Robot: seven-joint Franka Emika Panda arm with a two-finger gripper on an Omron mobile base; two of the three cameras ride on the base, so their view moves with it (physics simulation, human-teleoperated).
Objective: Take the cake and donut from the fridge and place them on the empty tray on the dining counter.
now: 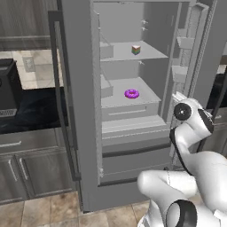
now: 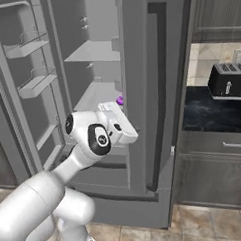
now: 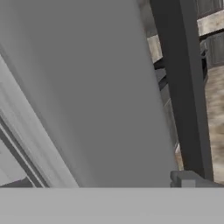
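Note:
The fridge (image 1: pixel 80 88) stands with both doors swung open, showing its shelves. The cake (image 1: pixel 136 49), a small rainbow-sided slice, sits on the upper shelf. On the shelf below it lies the purple-pink donut (image 1: pixel 131 93), of which a sliver of donut (image 2: pixel 120 100) shows past my hand. My white hand (image 2: pixel 117 123) hangs low in front of the fridge opening, close to the right door (image 2: pixel 141 91), short of both shelves. Its fingertips are hidden, and nothing is held. The hand view looks along the grey door face (image 3: pixel 87 87) and its dark bar handle (image 3: pixel 183 87). The tray and the dining counter are out of view.
One open door (image 1: pixel 199 44) with its bins (image 2: pixel 35 82) juts out beside my arm. A toaster (image 2: pixel 228 82) stands on a black counter beside the fridge, a dark appliance (image 1: pixel 9 88) on the other side. Grey cabinets (image 1: pixel 26 173) and tiled floor lie below.

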